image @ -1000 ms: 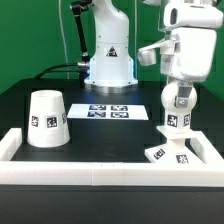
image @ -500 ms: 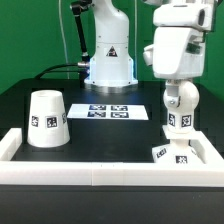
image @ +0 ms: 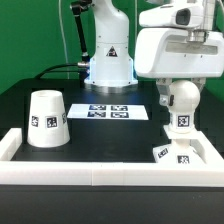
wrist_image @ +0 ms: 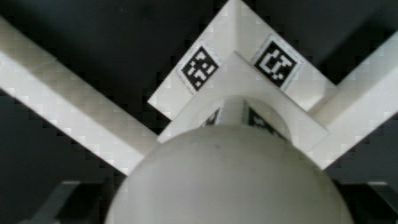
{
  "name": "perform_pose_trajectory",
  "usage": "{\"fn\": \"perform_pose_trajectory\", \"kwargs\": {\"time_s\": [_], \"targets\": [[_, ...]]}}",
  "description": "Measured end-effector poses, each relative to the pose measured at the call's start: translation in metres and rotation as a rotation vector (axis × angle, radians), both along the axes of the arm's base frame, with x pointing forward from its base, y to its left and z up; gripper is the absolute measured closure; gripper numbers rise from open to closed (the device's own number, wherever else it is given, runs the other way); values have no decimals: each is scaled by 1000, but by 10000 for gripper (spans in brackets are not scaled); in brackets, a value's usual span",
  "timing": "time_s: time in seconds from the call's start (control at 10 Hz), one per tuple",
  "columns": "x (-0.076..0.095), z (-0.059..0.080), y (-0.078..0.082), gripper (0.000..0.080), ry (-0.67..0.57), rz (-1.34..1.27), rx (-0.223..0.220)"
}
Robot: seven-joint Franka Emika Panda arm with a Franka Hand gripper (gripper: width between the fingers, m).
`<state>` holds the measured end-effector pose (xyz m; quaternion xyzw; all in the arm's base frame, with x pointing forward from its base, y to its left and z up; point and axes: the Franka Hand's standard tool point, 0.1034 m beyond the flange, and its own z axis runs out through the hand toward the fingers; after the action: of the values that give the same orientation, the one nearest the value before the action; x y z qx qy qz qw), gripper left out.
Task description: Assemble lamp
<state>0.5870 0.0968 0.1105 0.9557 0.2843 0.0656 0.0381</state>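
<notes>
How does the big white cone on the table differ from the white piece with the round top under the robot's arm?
The shade is a wide, squat cone with a flat top; the bulb is slim, tall and ball-topped. The shade stands alone on the table at the exterior view's left; the bulb stands on the base at the right. Both are white and carry square tags.

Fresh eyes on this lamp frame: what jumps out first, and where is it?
The bulky white gripper dominates the exterior view's right, holding the ball-topped bulb upright over the blocky base near the white rail's corner. At the exterior view's left the big cone shade stands alone on the black table, with the marker board flat in the middle. In the wrist view the bulb's rounded top fills the frame.
</notes>
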Motion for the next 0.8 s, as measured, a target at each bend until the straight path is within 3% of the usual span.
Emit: {"fn": "perform_pose_trajectory", "kwargs": {"time_s": [0.8], "targets": [[-3,-1,0,220,-1,-691,102]]}}
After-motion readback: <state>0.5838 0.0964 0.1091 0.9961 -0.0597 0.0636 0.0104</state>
